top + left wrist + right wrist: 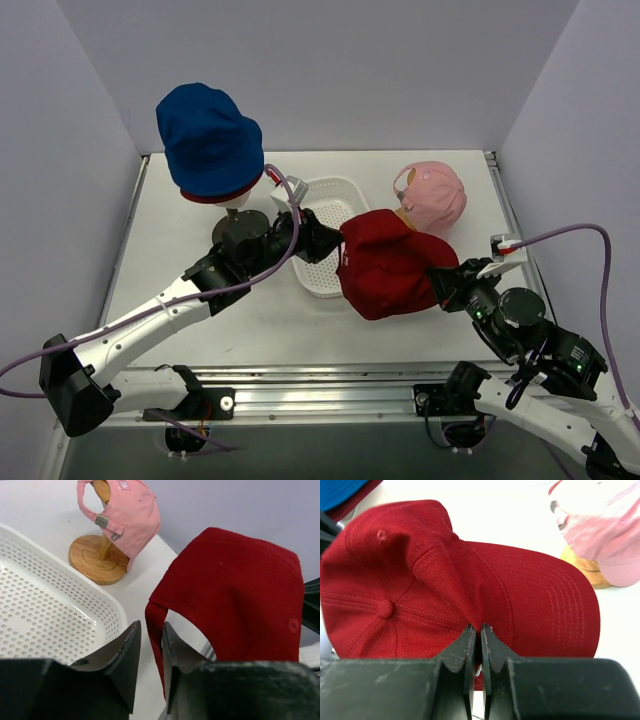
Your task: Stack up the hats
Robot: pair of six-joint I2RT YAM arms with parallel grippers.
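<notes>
Mid-tabletop [180, 250], toward the near edge, the red peaked cap [385, 265] spans between both grippers, overlapping the right rim of the white basket [330, 186]; right gripper [479, 630] at the cap's right side, jaws pressed together on a raised fold of its fabric; left gripper [151, 632] at its left side, jaws narrowly apart with the cap's back edge in the gap, a firm pinch cannot be told; pink peaked cap [435, 195] toward the far right corner; blue bucket hat [208, 140] over dark red bucket hat [212, 196] toward the far left corner.
</notes>
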